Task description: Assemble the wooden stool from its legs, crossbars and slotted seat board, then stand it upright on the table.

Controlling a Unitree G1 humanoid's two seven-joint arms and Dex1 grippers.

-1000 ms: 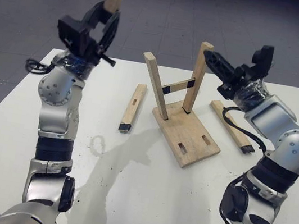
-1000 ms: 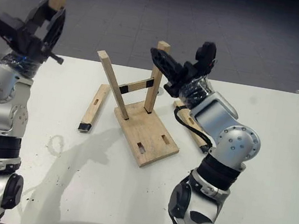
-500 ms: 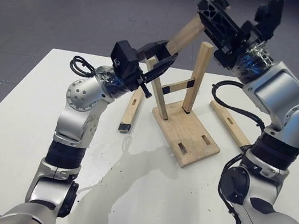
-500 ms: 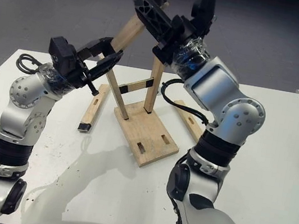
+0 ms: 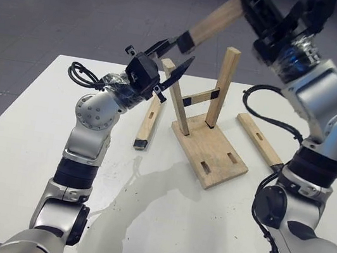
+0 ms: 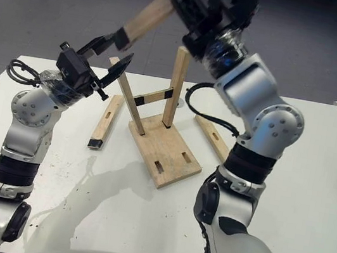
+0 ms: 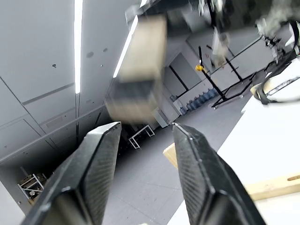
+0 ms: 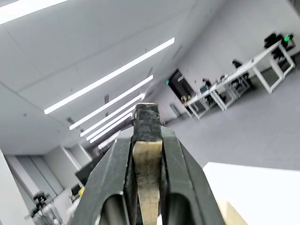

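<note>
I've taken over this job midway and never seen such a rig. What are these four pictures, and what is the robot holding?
It is a humanoid robot with two arms, each ending in a two-fingered gripper. The two wide pictures come from its head camera, looking down over the arms at a white table. The other two come from cameras on the wrists, looking along each gripper's fingers. The right gripper is shut on a wooden crossbar, raised in the air above the table. The left gripper is open, just below that crossbar's black-capped end. On the table lies the seat board, with two legs standing in its slots, joined by a crossbar. Two loose wooden pieces lie flat, one on each side of the board.
</note>
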